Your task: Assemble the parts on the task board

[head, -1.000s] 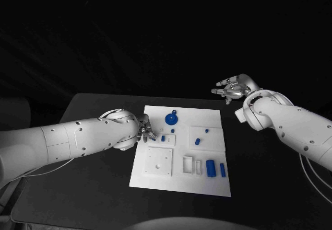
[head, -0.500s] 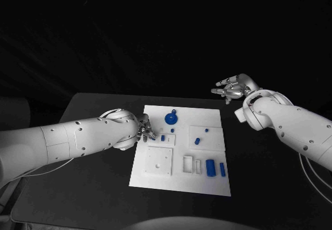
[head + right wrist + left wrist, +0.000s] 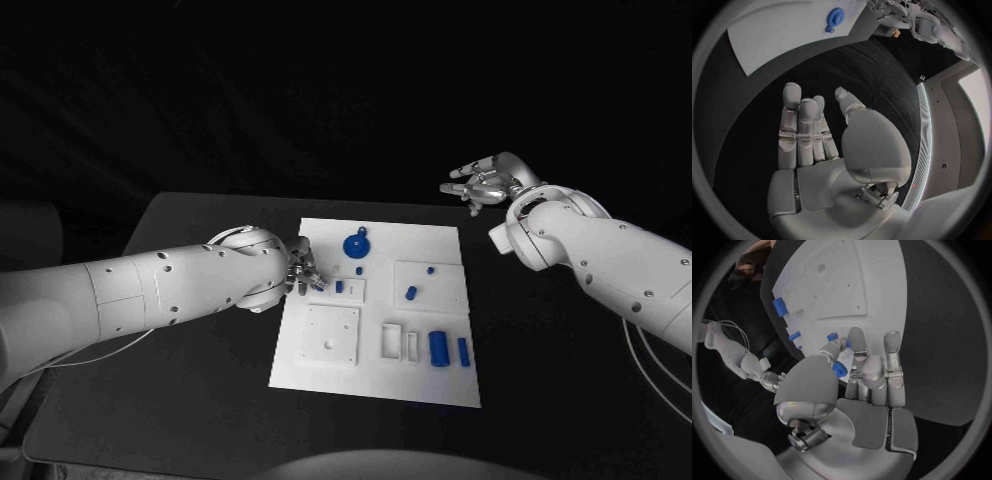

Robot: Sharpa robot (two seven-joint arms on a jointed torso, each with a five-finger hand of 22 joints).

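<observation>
Left hand [image 3: 299, 272] seating a small blue plastic part [image 3: 839, 369] on the white task board [image 3: 433, 380].
Fingers are pinching it for insertion; right hand [image 3: 483, 183] is hovering empty, fingers spread, at 2 o'clock.

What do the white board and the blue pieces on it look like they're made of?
The task board looks like matte white plastic, possibly printed: flat, even, with cut recesses. The blue parts, like the round part, look like matte moulded or printed plastic, uniformly coloured without metallic shine. Neither is certain.
</observation>
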